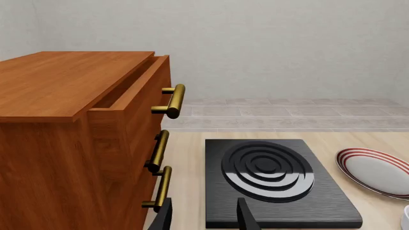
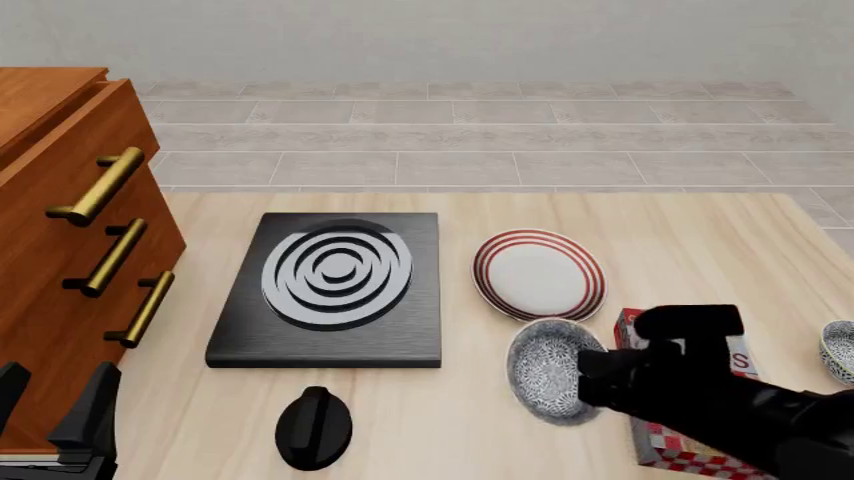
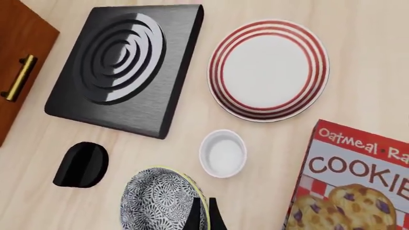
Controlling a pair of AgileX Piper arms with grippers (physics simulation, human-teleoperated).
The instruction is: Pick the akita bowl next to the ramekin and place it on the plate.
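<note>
The akita bowl, speckled grey-white, hangs tilted above the table with my right gripper shut on its rim. In the right wrist view the bowl sits just before the closed fingertips. The white ramekin stands on the table between the bowl and the red-ringed plate; in the front view the bowl hides it. The plate lies bare just beyond the bowl. My left gripper stays open at the near left by the cabinet, its fingers holding nothing.
A black burner with white rings lies left of the plate, a black knob in front of it. A wooden drawer cabinet stands far left. A cookie box lies under my right arm. Another bowl sits at the right edge.
</note>
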